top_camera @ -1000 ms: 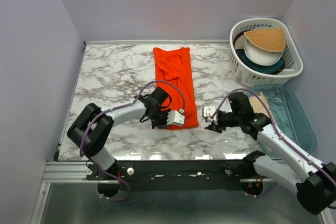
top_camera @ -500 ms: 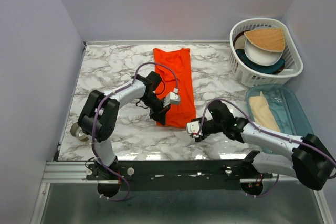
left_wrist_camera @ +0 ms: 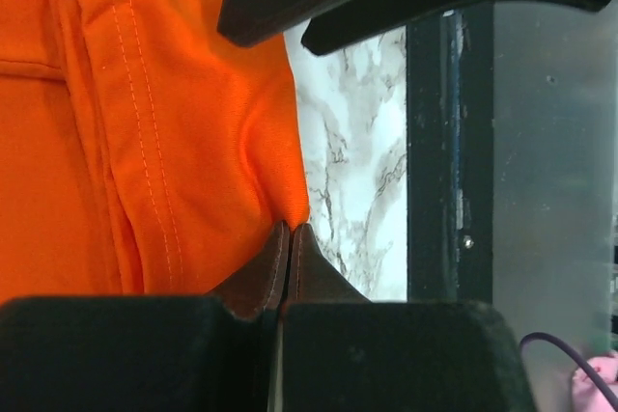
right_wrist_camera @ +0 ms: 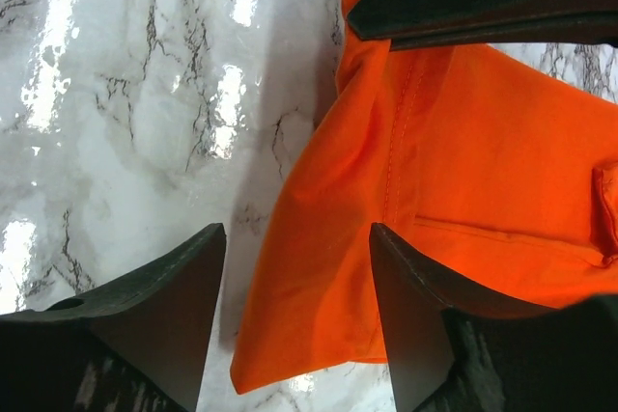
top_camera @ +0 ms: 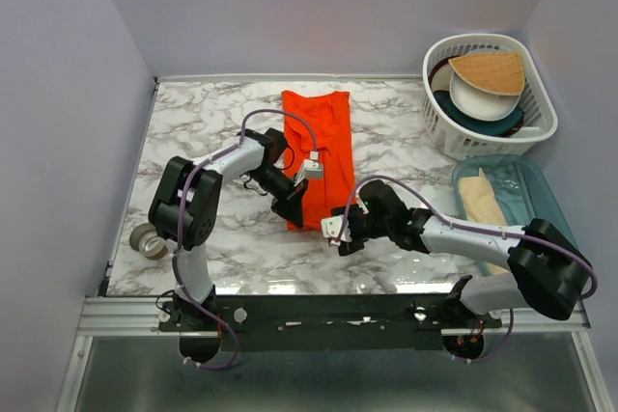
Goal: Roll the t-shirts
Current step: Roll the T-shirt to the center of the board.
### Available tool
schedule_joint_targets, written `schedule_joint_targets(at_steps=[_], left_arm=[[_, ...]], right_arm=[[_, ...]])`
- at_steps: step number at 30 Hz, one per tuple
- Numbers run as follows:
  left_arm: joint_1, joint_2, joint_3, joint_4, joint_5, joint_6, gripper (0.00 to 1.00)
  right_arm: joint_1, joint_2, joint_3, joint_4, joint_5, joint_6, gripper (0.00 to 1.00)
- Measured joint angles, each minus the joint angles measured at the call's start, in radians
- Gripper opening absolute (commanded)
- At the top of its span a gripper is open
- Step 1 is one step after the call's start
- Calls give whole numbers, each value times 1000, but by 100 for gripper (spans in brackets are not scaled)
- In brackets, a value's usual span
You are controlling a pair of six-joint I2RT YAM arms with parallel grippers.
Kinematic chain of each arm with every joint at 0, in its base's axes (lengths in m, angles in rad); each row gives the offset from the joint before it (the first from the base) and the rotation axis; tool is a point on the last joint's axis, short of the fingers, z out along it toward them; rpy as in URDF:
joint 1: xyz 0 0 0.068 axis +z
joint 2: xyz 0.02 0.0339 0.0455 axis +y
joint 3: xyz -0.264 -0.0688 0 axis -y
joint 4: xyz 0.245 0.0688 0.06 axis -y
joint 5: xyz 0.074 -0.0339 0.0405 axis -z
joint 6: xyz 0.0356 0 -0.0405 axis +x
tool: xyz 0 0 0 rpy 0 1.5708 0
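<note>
The t-shirt [top_camera: 319, 132] is bright orange-red and lies folded in a long strip down the middle of the marble table [top_camera: 203, 132]. My left gripper [top_camera: 292, 207] is shut on its near left corner. In the left wrist view the fabric [left_wrist_camera: 145, 123] tapers to a point pinched at the closed tips of the left gripper [left_wrist_camera: 290, 229]. My right gripper [top_camera: 333, 233] stands open at the near right corner. In the right wrist view that corner of the shirt [right_wrist_camera: 328, 267] lies between the spread fingers of the right gripper [right_wrist_camera: 296, 231], which do not grip it.
A white basket [top_camera: 541, 127] at the back right holds dishes and a tan fan-shaped piece [top_camera: 491, 69]. A teal tray [top_camera: 555, 229] with a beige cloth sits on the right. A tape roll [top_camera: 147, 240] lies at the table's near left edge.
My right arm has swung left to the shirt's near right corner and its jaws have widened. My left gripper has risen at the shirt's near left corner, still shut.
</note>
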Motion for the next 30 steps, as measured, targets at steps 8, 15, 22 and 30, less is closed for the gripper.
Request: schedule_joint_targets(at_steps=[8, 15, 22, 30], left_arm=[[33, 63, 62, -123, 98, 63, 0], [73, 134, 93, -214, 187, 203, 0], [91, 143, 92, -238, 214, 276, 0], [100, 121, 60, -233, 205, 253, 24]], right_arm=[[58, 46, 44, -2, 108, 68, 71], [95, 68, 35, 34, 237, 77, 66], [105, 83, -56, 161, 352, 17, 41], [100, 78, -105, 209, 386, -25, 13]])
